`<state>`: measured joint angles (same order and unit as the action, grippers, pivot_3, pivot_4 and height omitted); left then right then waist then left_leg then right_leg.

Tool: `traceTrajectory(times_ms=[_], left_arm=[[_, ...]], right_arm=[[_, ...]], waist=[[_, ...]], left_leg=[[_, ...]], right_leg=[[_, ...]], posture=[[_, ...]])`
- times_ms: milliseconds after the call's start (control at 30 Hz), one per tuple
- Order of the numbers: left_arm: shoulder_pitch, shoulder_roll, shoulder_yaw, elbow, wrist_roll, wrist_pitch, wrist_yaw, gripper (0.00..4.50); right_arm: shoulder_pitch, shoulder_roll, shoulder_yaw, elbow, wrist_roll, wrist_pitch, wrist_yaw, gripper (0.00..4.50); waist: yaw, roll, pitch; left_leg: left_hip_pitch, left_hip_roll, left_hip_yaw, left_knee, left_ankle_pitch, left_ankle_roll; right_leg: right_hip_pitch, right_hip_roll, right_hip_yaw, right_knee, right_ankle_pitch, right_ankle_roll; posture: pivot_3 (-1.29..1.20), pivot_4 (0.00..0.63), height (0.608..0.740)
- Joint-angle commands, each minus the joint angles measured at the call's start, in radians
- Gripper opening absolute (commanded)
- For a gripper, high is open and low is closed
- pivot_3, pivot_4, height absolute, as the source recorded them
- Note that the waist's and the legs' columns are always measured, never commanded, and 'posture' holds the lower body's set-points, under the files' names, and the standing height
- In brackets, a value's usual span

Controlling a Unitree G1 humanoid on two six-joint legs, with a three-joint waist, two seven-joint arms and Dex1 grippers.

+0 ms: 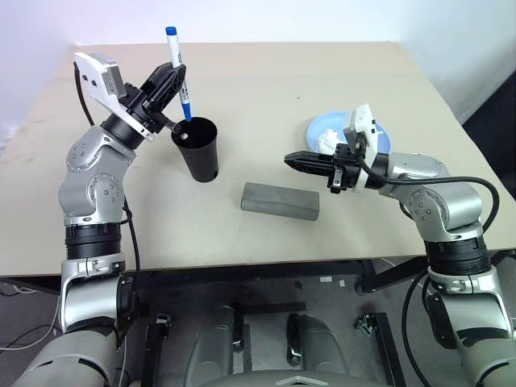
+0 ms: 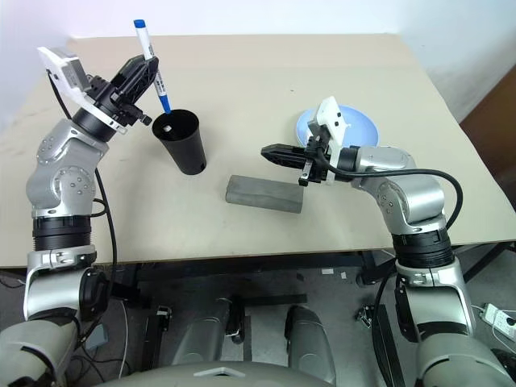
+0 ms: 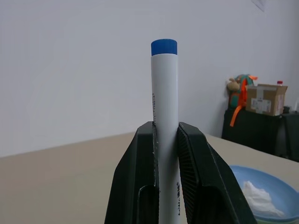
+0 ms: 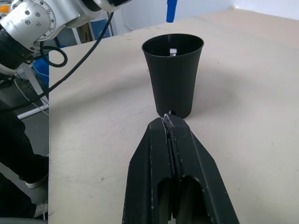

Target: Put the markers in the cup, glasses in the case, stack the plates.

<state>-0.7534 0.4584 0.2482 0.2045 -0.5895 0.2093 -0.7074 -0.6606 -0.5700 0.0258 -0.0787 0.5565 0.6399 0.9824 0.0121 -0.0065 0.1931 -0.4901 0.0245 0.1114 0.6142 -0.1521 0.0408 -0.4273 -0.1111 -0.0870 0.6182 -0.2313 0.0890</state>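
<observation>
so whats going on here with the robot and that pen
The left pincer is shut on a blue-capped marker, holding it nearly upright, cap down, with its lower end just above the mouth of the black cup. The right pincer is shut and empty, hovering above the table near the grey case, which lies closed. A blue plate sits behind the right arm with something white on it. The marker is not yet dropped in.
</observation>
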Motion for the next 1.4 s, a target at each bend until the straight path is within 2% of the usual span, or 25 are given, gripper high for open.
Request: traceTrajectory(times_ms=[33, 200, 600, 633, 967, 1400], left_arm=[[-0.003, -0.01, 0.01, -0.039, -0.009, -0.009, -0.008, 0.29], [0.005, -0.018, 0.01, -0.039, -0.006, 0.004, -0.005, 0.29], [0.049, -0.027, 0.003, -0.093, -0.007, 0.03, -0.004, 4.3], [0.051, -0.027, 0.006, -0.097, -0.008, 0.032, -0.002, 4.48], [0.094, 0.015, 0.035, -0.156, -0.031, 0.078, -0.001, 4.48], [0.266, 0.198, 0.136, -0.419, -0.267, 0.333, -0.088, 4.48]], right_arm=[[0.006, -0.012, -0.03, -0.049, 0.008, -0.008, -0.009, 0.0], [0.012, -0.02, -0.025, -0.05, 0.002, -0.01, -0.011, 0.0], [0.017, -0.031, -0.018, -0.046, -0.008, -0.016, -0.007, 0.0], [0.016, -0.031, -0.018, -0.046, -0.007, -0.016, -0.006, 0.0], [0.007, -0.025, -0.016, -0.041, -0.001, -0.016, 0.005, 0.0], [-0.054, -0.007, -0.001, 0.02, -0.036, -0.037, 0.004, 0.0]], waist=[[0.0, 0.0, 0.0], [-0.001, 0.0, 0.0], [-0.001, 0.0, 0.0], [-0.001, 0.0, 0.0], [-0.002, 0.0, 0.0], [-0.006, 0.0, 0.0]], left_leg=[[0.0, 0.0, 0.0, 0.0, 0.0, 0.0], [0.0, 0.001, 0.0, 0.001, 0.0, 0.0], [0.0, 0.005, 0.0, 0.003, 0.0, 0.001], [0.0, 0.005, 0.0, 0.003, 0.0, 0.001], [0.0, 0.006, 0.0, 0.003, 0.0, 0.001], [0.001, 0.007, 0.0, 0.001, 0.0, 0.0]], right_leg=[[0.0, 0.0, 0.0, 0.0, 0.0, 0.0], [0.0, 0.0, 0.0, 0.0, 0.0, 0.001], [0.0, 0.006, 0.0, 0.001, 0.0, 0.001], [0.001, 0.006, 0.0, 0.001, 0.001, 0.001], [0.0, 0.007, 0.0, 0.001, 0.001, 0.0], [-0.003, 0.007, 0.001, -0.001, -0.001, -0.005]], posture=[[0.0, 0.15, 0.727], [0.0, 0.15, 0.727], [0.0, 0.15, 0.727], [0.0, 0.15, 0.727], [0.0, 0.15, 0.727], [0.0, 0.15, 0.727]])
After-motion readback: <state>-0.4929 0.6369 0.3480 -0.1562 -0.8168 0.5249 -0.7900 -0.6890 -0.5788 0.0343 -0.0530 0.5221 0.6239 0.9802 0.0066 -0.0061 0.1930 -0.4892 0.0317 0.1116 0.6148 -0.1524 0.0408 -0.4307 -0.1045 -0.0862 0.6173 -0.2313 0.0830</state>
